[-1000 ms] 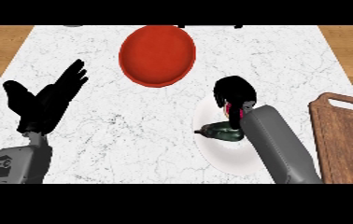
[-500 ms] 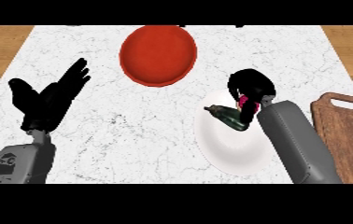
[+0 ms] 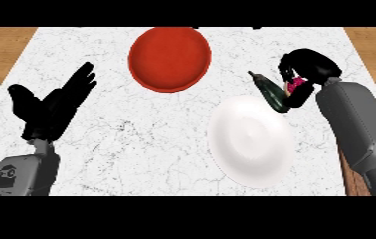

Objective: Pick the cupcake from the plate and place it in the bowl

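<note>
Fingers (image 3: 294, 66) curled round cupcake (image 3: 297, 85), white plate (image 3: 252, 139) nearby, red bowl (image 3: 169, 59) apart

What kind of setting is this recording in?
Probably a kitchen counter: a white marbled countertop carrying a red bowl and a white plate, with a wooden board's edge at the right.

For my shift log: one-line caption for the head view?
Right hand holds cupcake beyond plate, bowl ahead.

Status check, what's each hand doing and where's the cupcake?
Right hand shut on cupcake, beyond plate. Left hand open, resting. Bowl unobstructed.
</note>
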Tool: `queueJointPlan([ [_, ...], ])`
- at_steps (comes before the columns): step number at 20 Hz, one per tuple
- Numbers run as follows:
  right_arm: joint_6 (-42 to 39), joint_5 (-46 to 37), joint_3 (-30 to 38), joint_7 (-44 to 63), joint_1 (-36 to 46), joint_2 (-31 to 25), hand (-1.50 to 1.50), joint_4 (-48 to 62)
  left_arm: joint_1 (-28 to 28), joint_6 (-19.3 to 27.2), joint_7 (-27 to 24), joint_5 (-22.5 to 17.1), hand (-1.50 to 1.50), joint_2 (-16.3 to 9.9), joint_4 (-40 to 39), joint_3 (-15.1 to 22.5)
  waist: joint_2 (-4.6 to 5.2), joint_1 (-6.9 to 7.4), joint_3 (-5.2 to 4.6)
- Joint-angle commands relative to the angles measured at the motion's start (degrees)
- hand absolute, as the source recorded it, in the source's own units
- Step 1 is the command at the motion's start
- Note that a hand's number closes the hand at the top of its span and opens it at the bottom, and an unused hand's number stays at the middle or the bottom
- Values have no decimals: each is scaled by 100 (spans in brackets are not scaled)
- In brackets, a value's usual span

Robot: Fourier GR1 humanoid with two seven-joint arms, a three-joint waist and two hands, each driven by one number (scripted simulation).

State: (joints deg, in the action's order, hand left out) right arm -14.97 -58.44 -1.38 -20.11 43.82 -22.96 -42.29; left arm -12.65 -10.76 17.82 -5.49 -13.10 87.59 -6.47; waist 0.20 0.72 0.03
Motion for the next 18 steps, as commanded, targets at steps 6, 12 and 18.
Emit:
queueJointPlan([
  [6, -1043, 418, 247, 183, 60, -404, 150, -1813, 166, -174, -241, -27, 0, -126, -180, -188, -51, -125, -8],
  [12, -2229, 766, 312, 1187, 312, -235, 150, -3548, 225, -239, -141, -117, 0, -225, -135, -310, -88, -176, -11],
  [18, -2986, 1387, 766, 2031, 693, 381, 150, -4002, 74, -269, 26, -179, 0, -208, -25, -293, -60, -94, -7],
])
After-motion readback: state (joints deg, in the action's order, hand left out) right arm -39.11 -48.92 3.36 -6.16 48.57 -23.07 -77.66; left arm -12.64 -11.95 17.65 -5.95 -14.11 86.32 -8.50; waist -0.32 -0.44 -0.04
